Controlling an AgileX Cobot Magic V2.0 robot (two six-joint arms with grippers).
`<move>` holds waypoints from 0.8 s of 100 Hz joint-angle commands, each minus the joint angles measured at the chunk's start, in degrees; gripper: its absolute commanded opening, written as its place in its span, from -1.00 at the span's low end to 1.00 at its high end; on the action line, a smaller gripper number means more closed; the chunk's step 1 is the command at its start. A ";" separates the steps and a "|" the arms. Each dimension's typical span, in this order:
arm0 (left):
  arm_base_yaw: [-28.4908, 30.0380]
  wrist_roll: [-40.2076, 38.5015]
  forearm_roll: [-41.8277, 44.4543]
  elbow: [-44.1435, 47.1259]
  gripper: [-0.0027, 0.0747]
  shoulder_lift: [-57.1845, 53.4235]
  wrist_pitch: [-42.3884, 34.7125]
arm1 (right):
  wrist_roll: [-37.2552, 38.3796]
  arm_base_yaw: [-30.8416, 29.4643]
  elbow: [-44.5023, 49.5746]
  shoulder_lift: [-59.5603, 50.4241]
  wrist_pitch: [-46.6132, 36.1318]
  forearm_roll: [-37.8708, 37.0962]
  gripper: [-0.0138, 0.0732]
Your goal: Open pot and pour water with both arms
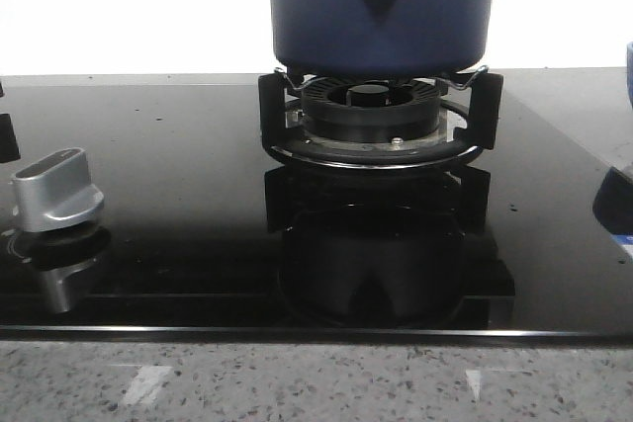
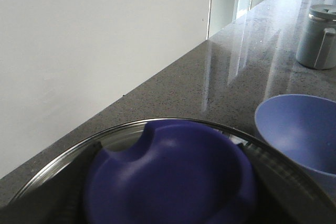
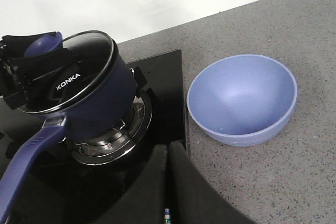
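Note:
The dark navy pot [image 1: 381,7] stands on the gas burner [image 1: 374,116]; its top is cut off in the front view. In the right wrist view the pot [image 3: 100,108] carries its glass lid [image 3: 89,77], and its long handle [image 3: 26,166] points toward the camera. My left gripper [image 3: 31,69] sits on top of the lid, its fingers [image 2: 52,192] on both sides of the blue lid knob [image 2: 173,177], shut on it. My right gripper [image 3: 169,153] is shut and empty, hovering over the hob's edge between pot and bowl.
A light blue bowl [image 3: 241,100] stands on the grey counter right of the hob; it also shows in the left wrist view [image 2: 299,129]. A silver stove knob [image 1: 57,190] is at front left of the black glass hob [image 1: 178,145]. A metal cup [image 2: 319,38] stands farther along the counter.

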 commanded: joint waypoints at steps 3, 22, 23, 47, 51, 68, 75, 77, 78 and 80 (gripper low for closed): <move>-0.25 0.12 -4.80 -1.97 -0.11 -2.71 1.90 | -0.71 0.14 -1.09 0.77 -4.37 0.82 -0.84; -0.25 0.12 -4.80 -1.97 -0.11 -2.71 1.90 | -0.71 0.14 -1.09 0.77 -4.63 0.82 -0.84; -0.25 0.12 -4.80 -1.97 -0.11 -2.71 1.90 | -0.71 0.14 -1.09 0.77 -4.63 0.82 -0.84; -0.25 0.12 -4.80 -1.97 0.28 -2.71 1.90 | -0.71 0.14 -1.09 0.77 -4.63 0.82 -0.84; -0.25 0.12 -4.80 -1.97 0.28 -2.71 2.05 | -0.71 0.14 -1.09 0.77 -4.63 0.82 -0.84; -0.25 0.12 -4.80 -2.11 0.28 -4.50 3.25 | -0.71 0.14 -1.09 0.77 -4.63 0.82 -0.84; -0.25 0.12 -4.80 -2.11 0.32 -5.80 3.34 | -0.71 0.14 -1.09 0.77 -4.72 0.82 -0.84; -0.25 0.12 -4.80 -2.24 0.34 -6.06 3.49 | -0.71 0.14 -1.09 0.77 -4.72 0.82 -0.84; -0.25 0.12 -4.80 -2.24 0.35 -6.18 3.49 | -0.71 0.14 -1.09 0.77 -4.72 0.82 -0.84; -0.25 0.12 -4.80 -2.24 0.38 -6.55 3.49 | -0.71 0.14 -1.09 0.77 -4.72 0.82 -0.84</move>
